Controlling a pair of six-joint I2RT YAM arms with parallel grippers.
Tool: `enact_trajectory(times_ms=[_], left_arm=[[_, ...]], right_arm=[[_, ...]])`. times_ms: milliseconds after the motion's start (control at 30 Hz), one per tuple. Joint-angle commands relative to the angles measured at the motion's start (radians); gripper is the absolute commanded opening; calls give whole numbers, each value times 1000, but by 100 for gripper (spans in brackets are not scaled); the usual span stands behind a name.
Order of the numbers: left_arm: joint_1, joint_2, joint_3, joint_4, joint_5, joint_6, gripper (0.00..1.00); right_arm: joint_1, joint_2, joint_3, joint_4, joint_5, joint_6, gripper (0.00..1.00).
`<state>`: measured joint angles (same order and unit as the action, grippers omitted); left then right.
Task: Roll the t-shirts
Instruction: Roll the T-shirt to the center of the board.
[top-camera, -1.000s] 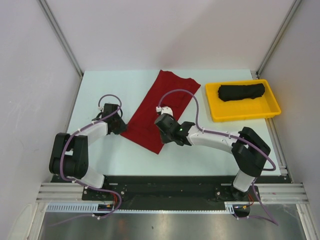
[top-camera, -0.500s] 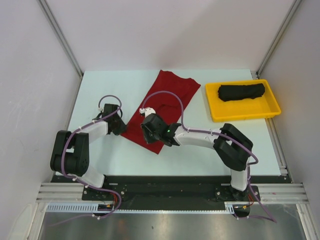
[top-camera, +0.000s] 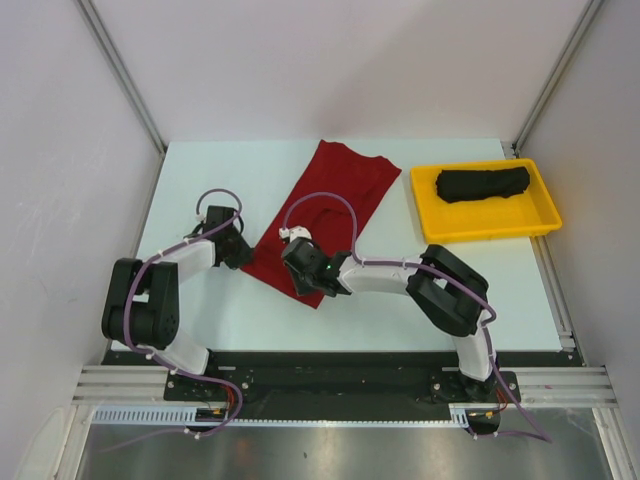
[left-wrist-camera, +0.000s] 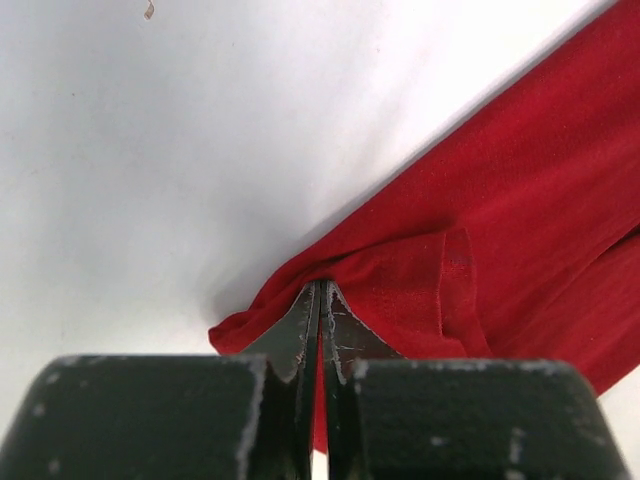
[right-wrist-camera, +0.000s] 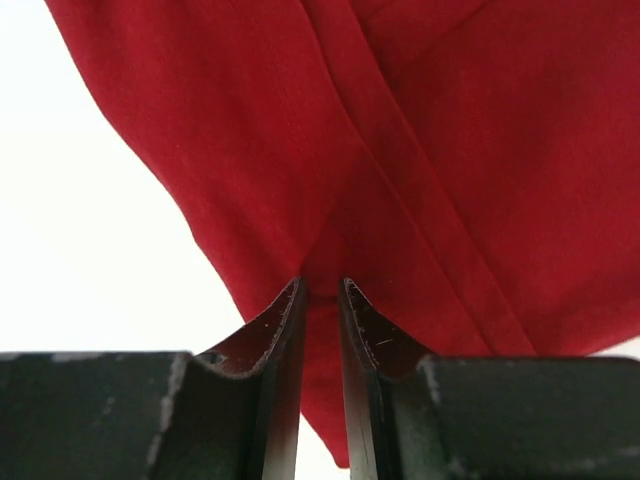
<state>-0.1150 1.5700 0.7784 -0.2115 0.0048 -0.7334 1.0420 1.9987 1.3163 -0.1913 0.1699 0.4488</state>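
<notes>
The deep red t-shirt (top-camera: 335, 190) lies flat and folded into a long strip, running diagonally across the table's middle. My left gripper (top-camera: 242, 257) is shut on its near left corner; the left wrist view shows the cloth (left-wrist-camera: 480, 250) bunched at the closed fingertips (left-wrist-camera: 321, 292). My right gripper (top-camera: 297, 266) sits low on the strip's near end, its jaws slightly open over the red cloth (right-wrist-camera: 400, 150), with creases running from the gripper's tip (right-wrist-camera: 321, 290). The black t-shirt (top-camera: 483, 184) lies rolled up in the yellow tray.
The shallow yellow tray (top-camera: 487, 228) stands at the back right of the white table (top-camera: 220, 170). Grey walls and metal frame posts close in the table on three sides. Purple cables loop over both arms.
My right gripper has moved left along the red t-shirt's near end, toward the left gripper. The left gripper has stayed on its corner. The near end of the shirt has stayed where it was.
</notes>
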Motion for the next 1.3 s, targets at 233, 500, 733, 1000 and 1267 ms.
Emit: enact_trajectory(times_ms=[233, 500, 733, 1000, 1267], left_arm=[[32, 28, 27, 4, -14, -1, 3], [32, 28, 19, 23, 15, -8, 3], [32, 12, 32, 26, 47, -4, 11], [78, -233, -22, -69, 47, -41, 38], [90, -349, -197, -22, 66, -107, 40]], right_arm=[[6, -162, -133, -40, 82, 62, 24], [4, -202, -258, 29, 48, 93, 24], [3, -239, -285, 36, 48, 87, 24], [58, -334, -284, 3, 146, -8, 32], [190, -287, -218, -19, 229, -177, 35]])
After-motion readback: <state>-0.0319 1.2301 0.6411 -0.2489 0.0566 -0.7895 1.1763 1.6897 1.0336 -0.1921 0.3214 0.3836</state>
